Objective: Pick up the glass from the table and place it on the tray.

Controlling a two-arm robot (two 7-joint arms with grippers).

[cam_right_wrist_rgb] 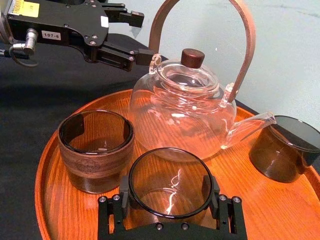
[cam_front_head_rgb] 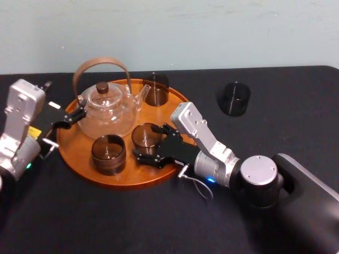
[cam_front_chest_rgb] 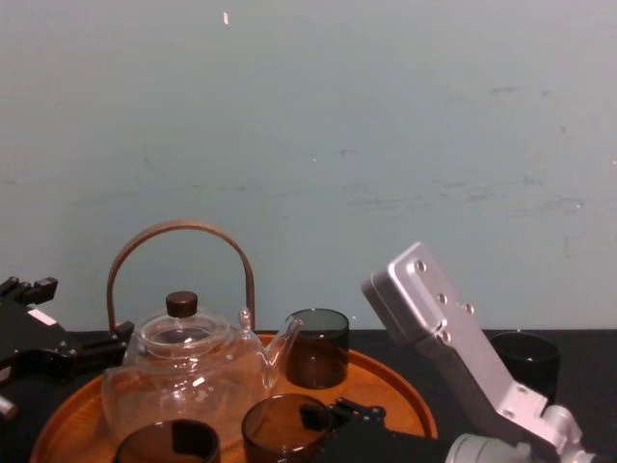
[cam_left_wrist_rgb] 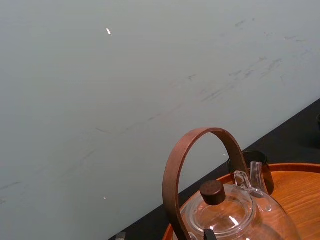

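My right gripper (cam_front_head_rgb: 150, 142) is shut on a smoky glass (cam_front_head_rgb: 145, 135), one finger on each side of it, over the front middle of the round orange-brown tray (cam_front_head_rgb: 127, 181). In the right wrist view the glass (cam_right_wrist_rgb: 169, 197) sits upright between the fingers (cam_right_wrist_rgb: 123, 189) at the tray (cam_right_wrist_rgb: 45, 170) floor; whether its base touches the wood I cannot tell. Another dark glass (cam_front_head_rgb: 234, 98) stands alone on the black table (cam_front_head_rgb: 106, 225) to the back right, apart from both grippers. My left gripper (cam_front_head_rgb: 73, 117) hovers open at the tray's left rim beside the teapot.
A clear glass teapot (cam_front_head_rgb: 108, 108) with a brown hoop handle takes up the tray's left-back part. Two more glasses stand on the tray, one front left (cam_front_head_rgb: 108, 154) and one at the back (cam_front_head_rgb: 156, 89). A pale wall rises behind the table.
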